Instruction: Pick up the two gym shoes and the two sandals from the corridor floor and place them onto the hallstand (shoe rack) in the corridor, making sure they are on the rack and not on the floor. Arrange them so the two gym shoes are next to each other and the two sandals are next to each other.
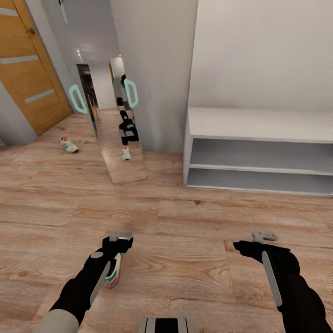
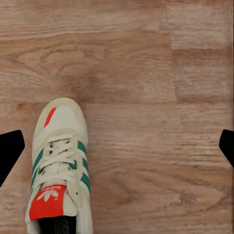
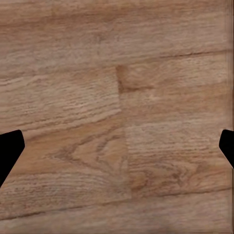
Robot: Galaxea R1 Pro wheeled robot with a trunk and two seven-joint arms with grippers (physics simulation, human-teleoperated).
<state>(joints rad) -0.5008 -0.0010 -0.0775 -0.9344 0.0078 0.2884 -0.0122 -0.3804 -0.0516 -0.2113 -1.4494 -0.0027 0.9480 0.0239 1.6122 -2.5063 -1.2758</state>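
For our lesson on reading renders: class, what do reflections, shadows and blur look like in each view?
Head view: the mirror reflects the robot and a shoe; light is even, shadows faint. Left wrist view: the gym shoe is sharp, with a soft shadow on the floor. Right wrist view: slightly soft wood grain.

No words or numbers can be read. The one sign is a white trefoil logo on the red tongue label of the gym shoe (image 2: 58, 165); any lettering beneath it is too blurred to make out.
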